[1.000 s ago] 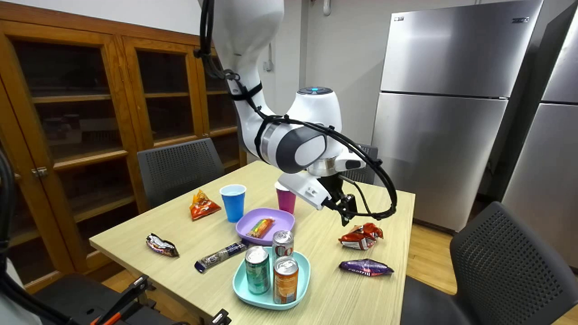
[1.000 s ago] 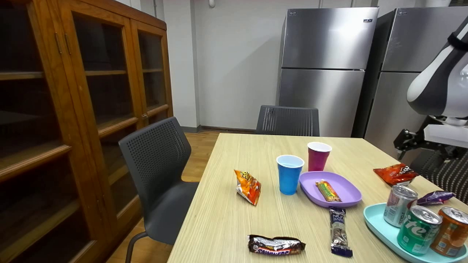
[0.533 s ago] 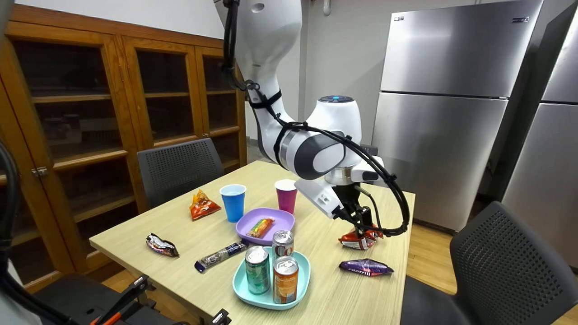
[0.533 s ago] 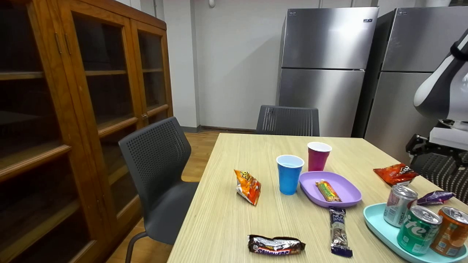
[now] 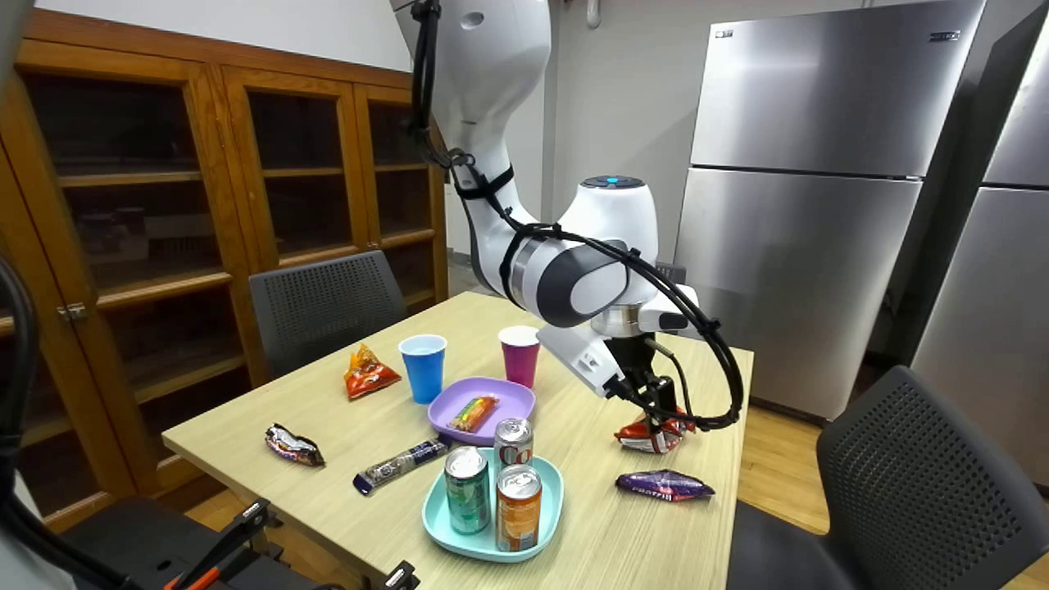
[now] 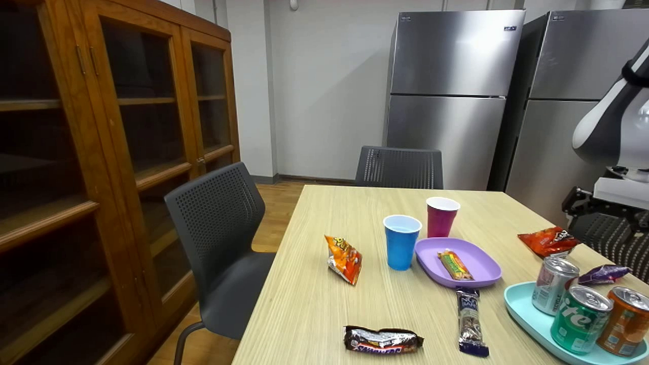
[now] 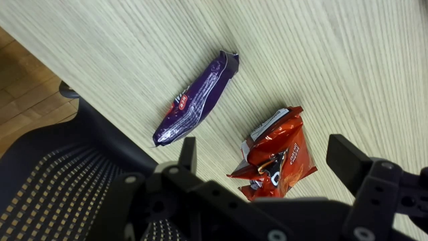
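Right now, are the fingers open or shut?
Open: in the wrist view the fingers stand wide apart, with bare tabletop visible between each one and the red snack bag.

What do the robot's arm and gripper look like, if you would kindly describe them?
The smooth, rounded white arm has dark grey panels, silver rings and a dark round cap with a blue light. Black cables, held by black straps, run along it. The black, jointed gripper has blocky fingertips and pale round bolt heads.
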### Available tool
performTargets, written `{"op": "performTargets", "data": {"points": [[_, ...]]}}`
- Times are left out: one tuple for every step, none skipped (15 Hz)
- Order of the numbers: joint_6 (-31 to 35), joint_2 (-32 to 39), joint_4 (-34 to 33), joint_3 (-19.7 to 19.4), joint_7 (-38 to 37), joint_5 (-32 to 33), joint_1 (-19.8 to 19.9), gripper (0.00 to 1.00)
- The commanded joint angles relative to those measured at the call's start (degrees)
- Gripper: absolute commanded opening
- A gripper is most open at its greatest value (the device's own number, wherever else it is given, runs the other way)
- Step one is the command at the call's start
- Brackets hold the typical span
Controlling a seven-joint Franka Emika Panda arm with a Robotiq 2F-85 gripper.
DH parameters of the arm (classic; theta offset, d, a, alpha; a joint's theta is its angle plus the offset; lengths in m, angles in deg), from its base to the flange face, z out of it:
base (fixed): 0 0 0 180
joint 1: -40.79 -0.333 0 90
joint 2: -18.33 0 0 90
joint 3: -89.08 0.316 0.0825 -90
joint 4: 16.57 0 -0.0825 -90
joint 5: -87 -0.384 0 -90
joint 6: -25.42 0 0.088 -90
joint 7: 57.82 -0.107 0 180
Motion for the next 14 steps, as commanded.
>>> {"op": "performTargets", "data": {"points": [[-0.49, 0.68, -1.17, -0.27, -0.77, -0.94, -0.40, 1.00], [-1.08, 1.32, -2.12, -0.46, -1.46, -1.27, -0.49, 1.00], [-1.32, 2.10, -3.06, -0.84, -2.16, -1.47, -0.70, 1.00], [-2.18, 2.84, -4.08, -1.15, -2.76, -1.65, -0.81, 1.00], [-2.51, 3.91, -5.31, -1.78, -3.62, -1.71, -1.16, 1.00], [-2.53, 4.96, -6.38, -2.47, -4.49, -1.71, -1.60, 1.00], [-3.43, 6.04, -7.71, -3.10, -5.46, -1.68, -1.93, 1.00], [-3.99, 7.21, -8.91, -3.80, -6.43, -1.65, -2.31, 1.00], [-4.73, 8.47, -10.21, -4.76, -7.49, -1.51, -2.91, 1.00], [-5.41, 9.62, -11.42, -5.62, -8.58, -1.46, -3.45, 1.00], [-6.04, 10.88, -12.65, -6.73, -9.63, -1.17, -4.23, 1.00], [-6.78, 11.87, -13.67, -7.47, -10.48, -1.08, -4.75, 1.00], [-8.09, 12.71, -14.70, -8.22, -11.26, -0.98, -5.23, 1.00], [-9.58, 13.54, -15.73, -8.79, -11.92, -0.90, -5.61, 1.00]]}}
